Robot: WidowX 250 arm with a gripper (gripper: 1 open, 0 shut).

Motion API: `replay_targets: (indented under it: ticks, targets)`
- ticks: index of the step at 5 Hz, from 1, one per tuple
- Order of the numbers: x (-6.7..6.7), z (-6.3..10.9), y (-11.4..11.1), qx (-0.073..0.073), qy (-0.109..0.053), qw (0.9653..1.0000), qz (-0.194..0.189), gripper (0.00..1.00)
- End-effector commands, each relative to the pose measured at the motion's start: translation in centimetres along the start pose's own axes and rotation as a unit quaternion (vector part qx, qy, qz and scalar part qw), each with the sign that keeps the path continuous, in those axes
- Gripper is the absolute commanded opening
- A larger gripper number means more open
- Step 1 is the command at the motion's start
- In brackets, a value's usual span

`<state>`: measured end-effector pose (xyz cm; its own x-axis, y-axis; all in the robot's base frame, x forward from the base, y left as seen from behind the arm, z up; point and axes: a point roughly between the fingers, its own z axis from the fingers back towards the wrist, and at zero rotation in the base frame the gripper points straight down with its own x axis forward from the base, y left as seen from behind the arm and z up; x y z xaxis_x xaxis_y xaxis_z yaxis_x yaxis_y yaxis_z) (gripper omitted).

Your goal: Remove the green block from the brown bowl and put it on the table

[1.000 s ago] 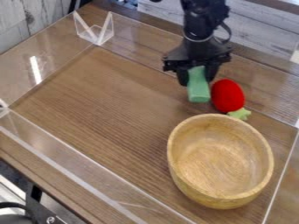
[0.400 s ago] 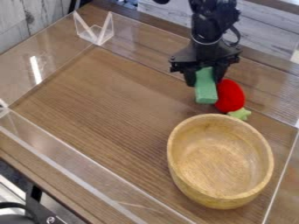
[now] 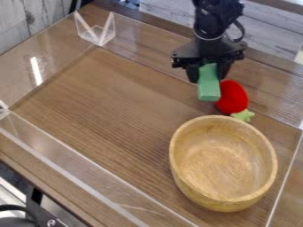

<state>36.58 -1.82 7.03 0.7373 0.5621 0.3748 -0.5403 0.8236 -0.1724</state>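
Camera view, looking down: a broad brown wood-grain tabletop (image 3: 101, 111) fills most of the frame, with clear acrylic walls along its edges, one running from the left side to the bottom. Next in size, a wide round shallow bowl of light tan wood with a thick rim (image 3: 222, 163) sits at the lower right, its inside bare. The black robot gripper (image 3: 208, 74) comes in from the top edge, right of centre, its arms spread to either side and its fingers meeting around a plain mid-green rectangular block (image 3: 208, 90). It holds the block by its upper end, so the pincer is closed on that block, which points down the frame above the bowl's rim in the picture, outside the bowl. Whether the block's lower end touches the tabletop cannot be told. Just right of the block lies a rounded bright red object (image 3: 233, 97), and under it, near the bowl's top edge, a small pale-green star-shaped leaf piece (image 3: 244, 115). At the upper left stands a clear, angular, see-through piece (image 3: 96, 29). Dark cables or fittings (image 3: 14, 213) show in the lower left corner, partly cut off.
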Motion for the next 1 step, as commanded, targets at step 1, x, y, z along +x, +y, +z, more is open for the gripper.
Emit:
replay_targets:
  ticks: [1]
  targets:
    - [2.43, 2.48, 0.0, -0.015, -0.042, 0.9988, 0.02, 0.0]
